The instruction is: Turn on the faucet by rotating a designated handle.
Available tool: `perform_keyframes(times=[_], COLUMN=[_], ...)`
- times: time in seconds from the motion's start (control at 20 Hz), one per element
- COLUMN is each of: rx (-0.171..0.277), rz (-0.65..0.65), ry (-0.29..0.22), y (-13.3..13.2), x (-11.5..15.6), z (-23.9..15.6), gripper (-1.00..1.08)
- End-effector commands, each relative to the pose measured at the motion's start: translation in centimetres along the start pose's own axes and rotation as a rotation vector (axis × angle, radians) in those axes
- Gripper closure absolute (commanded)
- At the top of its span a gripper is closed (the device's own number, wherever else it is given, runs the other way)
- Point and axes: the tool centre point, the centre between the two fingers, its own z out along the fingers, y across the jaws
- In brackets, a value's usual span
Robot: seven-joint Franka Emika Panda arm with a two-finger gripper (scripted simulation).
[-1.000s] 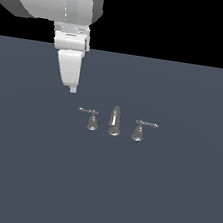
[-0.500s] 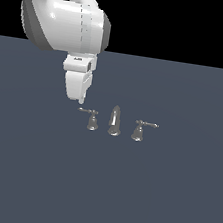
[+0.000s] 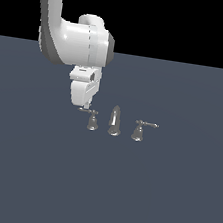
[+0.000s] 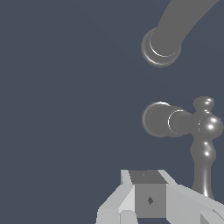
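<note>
The faucet stands on the dark grey surface: a tall tapered spout [image 3: 114, 120] between two bell-based handles. The designated handle [image 3: 92, 121] is on the exterior view's left, with its thin lever [image 3: 86, 110] pointing left. The twin handle [image 3: 139, 131] has its lever pointing right. My gripper [image 3: 84, 104] hangs fingers-down right at the tip of the designated lever, jaws together and empty. In the wrist view the gripper [image 4: 148, 194] sits beside the lever bar [image 4: 203, 153], with the handle base [image 4: 164, 119] and the spout [image 4: 162, 43] beyond.
The flat dark grey surface [image 3: 160, 202] stretches all around the faucet. The white arm [image 3: 75, 45] rises above the designated handle on the exterior view's left.
The arm has swung toward the exterior view's right and come down, bringing the fingertips from well left of the faucet to the tip of the left lever. The faucet has not moved.
</note>
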Motion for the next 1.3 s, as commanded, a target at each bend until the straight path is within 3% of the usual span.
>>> perform_keyframes(times=[0.0,0.35,0.9,1.0,1.25], rx=[0.001,0.001,0.001,0.008,0.005], rz=[0.018,0.023,0.023,0.036,0.032], ry=[-0.002,-0.003,-0.003,-0.002,-0.003], y=[-0.4,-0.5,3.2,2.4,4.0], x=[0.1,0.2,-1.8,-0.9,-0.7], z=[0.3,0.4,0.4,0.4,0.4], gripper=[1.08,1.08,1.08,1.08,1.08])
